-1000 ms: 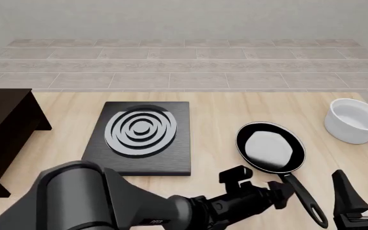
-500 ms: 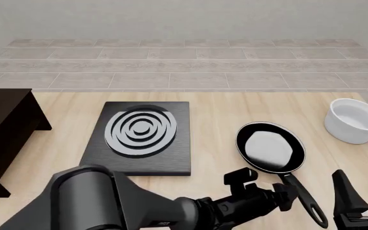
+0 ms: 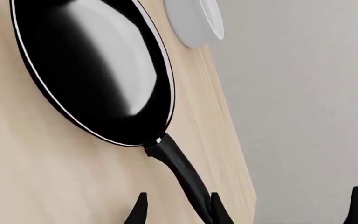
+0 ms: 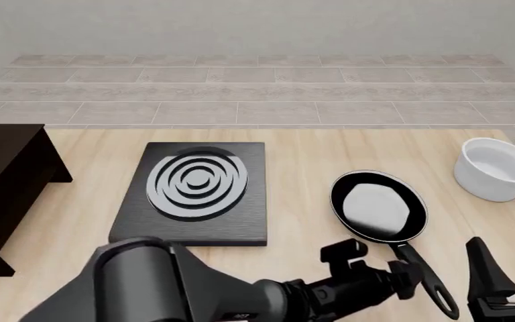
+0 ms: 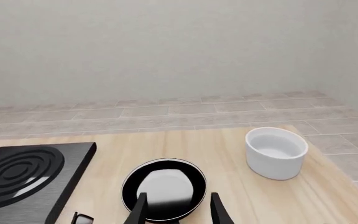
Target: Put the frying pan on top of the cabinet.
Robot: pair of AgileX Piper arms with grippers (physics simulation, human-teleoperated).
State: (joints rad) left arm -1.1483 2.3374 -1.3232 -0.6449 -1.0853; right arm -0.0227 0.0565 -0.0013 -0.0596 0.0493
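Fingers of left gripper (image 3: 175, 211) spread narrowly, straddling frying pan (image 3: 95, 70) handle; grip contact unclear.

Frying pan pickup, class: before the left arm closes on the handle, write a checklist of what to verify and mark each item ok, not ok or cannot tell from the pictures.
1. Left gripper open around the handle: ok; the left wrist view shows a finger on each side.
2. Frying pan flat on the table, nothing in it: ok.
3. White bowl apart from the pan: ok.
4. Right gripper clear of the handle: ok; it stands open beside the loop end, close to it.
5. Cabinet top free for the pan: ok for the visible part; its left end is out of frame.
6. Fingers level with the handle: cannot tell.
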